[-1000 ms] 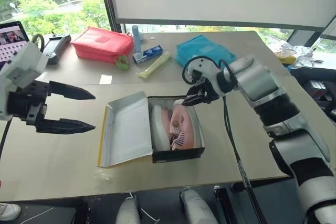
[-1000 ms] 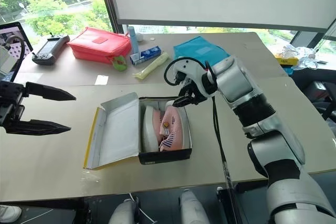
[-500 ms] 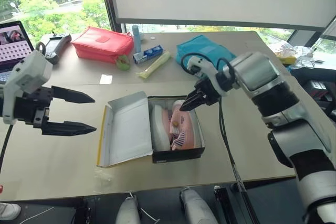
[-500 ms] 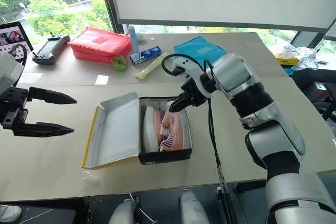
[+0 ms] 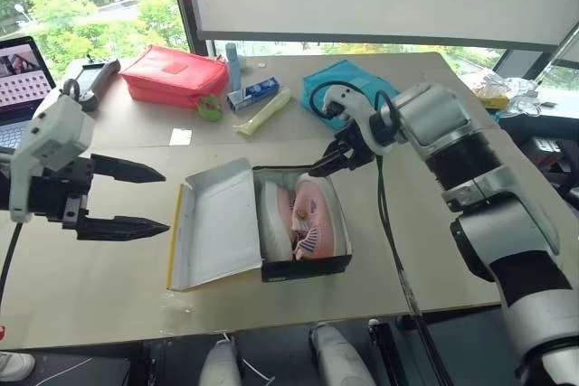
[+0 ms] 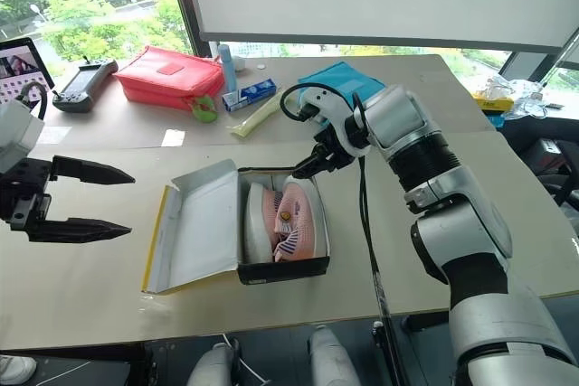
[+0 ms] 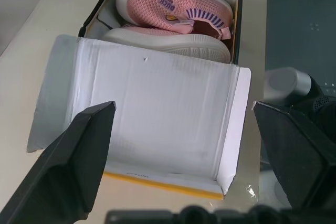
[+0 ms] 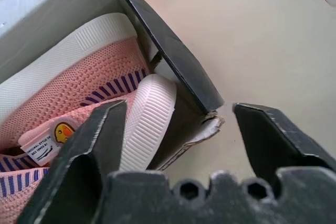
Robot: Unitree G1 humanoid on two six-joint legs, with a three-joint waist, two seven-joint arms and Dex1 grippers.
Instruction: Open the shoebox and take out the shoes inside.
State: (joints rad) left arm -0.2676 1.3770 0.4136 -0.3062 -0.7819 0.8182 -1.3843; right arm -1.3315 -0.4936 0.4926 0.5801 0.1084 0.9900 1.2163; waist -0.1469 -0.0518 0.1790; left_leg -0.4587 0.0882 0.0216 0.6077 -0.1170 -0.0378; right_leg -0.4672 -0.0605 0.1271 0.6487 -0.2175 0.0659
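Observation:
The shoebox [image 5: 308, 268] stands open in the middle of the table. Its lid [image 5: 217, 223] is folded out flat to the left, white inside up. Two pink shoes [image 5: 312, 214] with white soles lie side by side in the box. My right gripper [image 5: 323, 167] is open at the box's far right corner. In the right wrist view its fingers [image 8: 100, 140] straddle that black corner wall [image 8: 168, 51], one beside a shoe's heel [image 8: 149, 114] and one outside the box. My left gripper [image 5: 166, 200] hangs open to the left of the lid, holding nothing.
At the back of the table lie a red pouch [image 5: 176, 74], a blue pouch [image 5: 353, 88], a toothpaste box [image 5: 253, 92], a yellow tube [image 5: 265, 112], a green ball [image 5: 212, 108] and a bottle [image 5: 235, 65]. A laptop [image 5: 23, 70] and a controller [image 5: 86, 74] sit far left.
My right gripper has barely moved and is still by the box's far right corner. The left gripper has stayed where it was.

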